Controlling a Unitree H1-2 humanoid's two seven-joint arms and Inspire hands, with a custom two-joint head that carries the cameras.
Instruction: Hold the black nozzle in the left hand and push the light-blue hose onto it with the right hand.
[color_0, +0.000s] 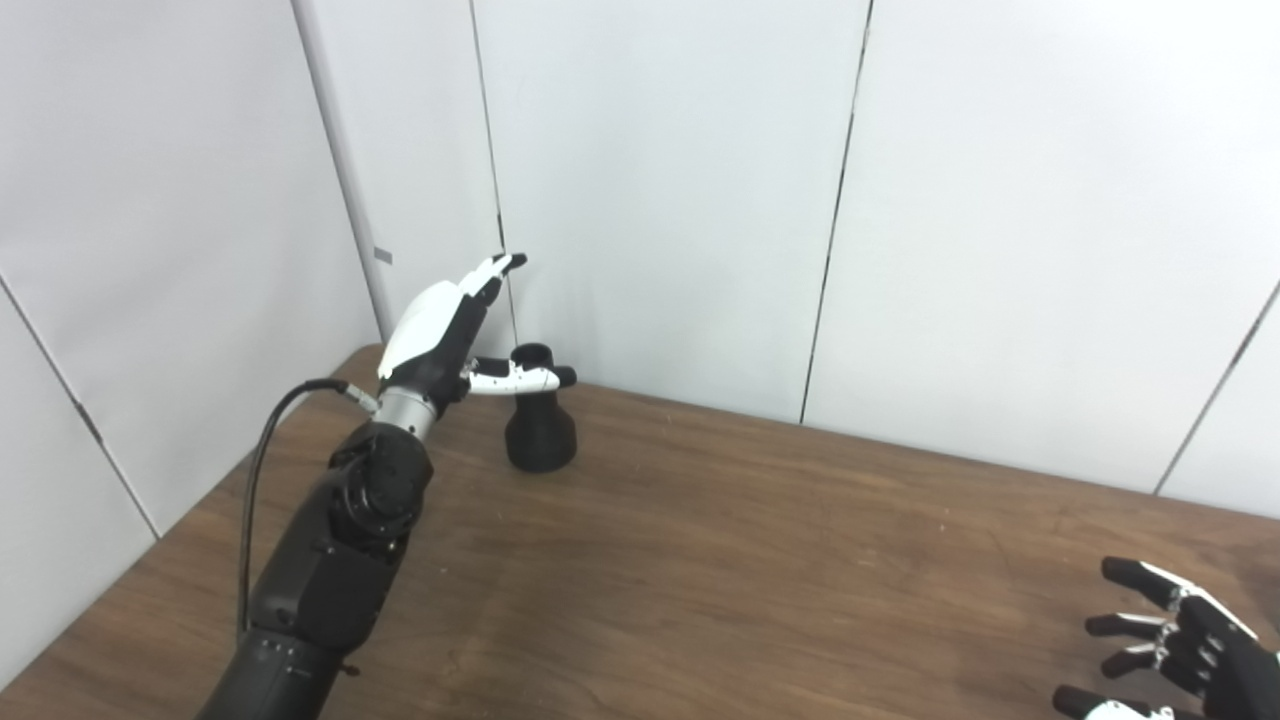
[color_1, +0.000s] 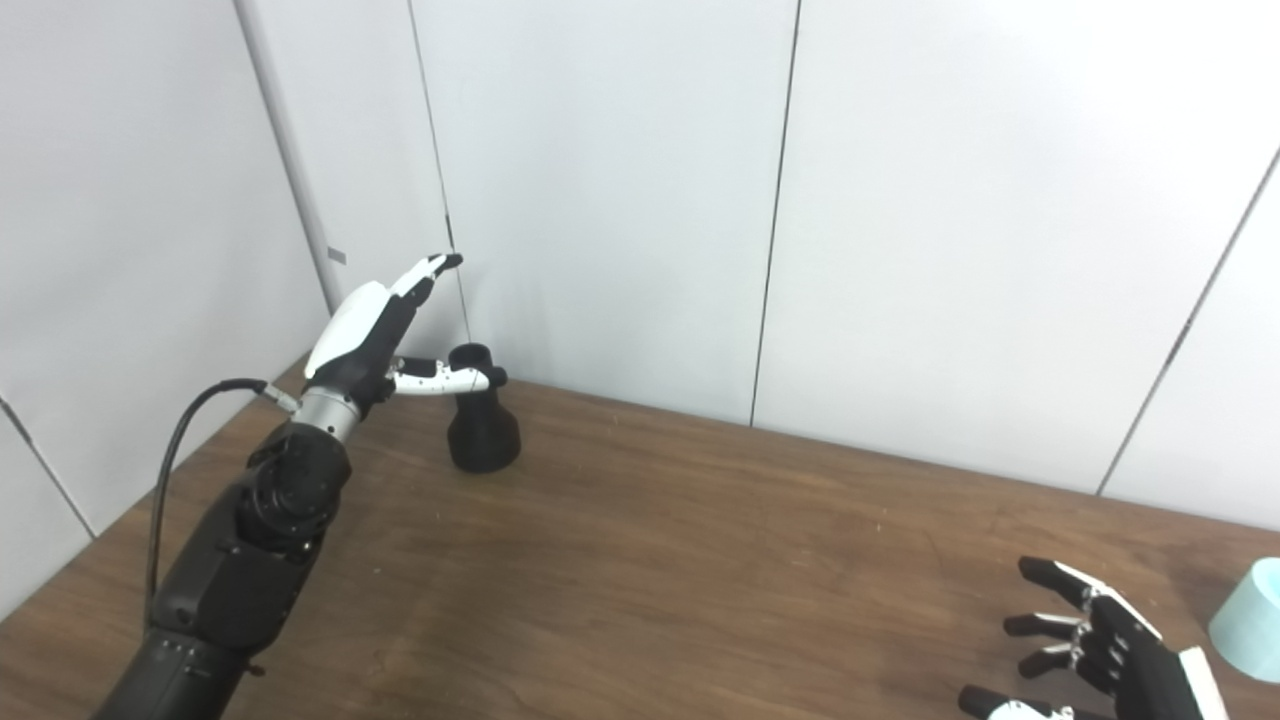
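Observation:
The black nozzle (color_0: 540, 425) stands upright on the wooden table (color_0: 750, 560) near the back left corner, narrow neck up. My left hand (color_0: 450, 325) is raised just left of it, open, fingers stretched upward and thumb reaching across in front of the nozzle's neck; whether the thumb touches it cannot be told. My right hand (color_1: 1085, 650) hovers open at the bottom right, fingers spread, holding nothing. The light-blue hose (color_1: 1250, 620) shows only in the right eye view, at the right edge just beyond the right hand.
White wall panels (color_0: 660, 200) stand close behind the table, right behind the nozzle. A black cable (color_0: 255, 470) loops off the left forearm. The table's left edge (color_0: 120, 570) runs diagonally beside the left arm.

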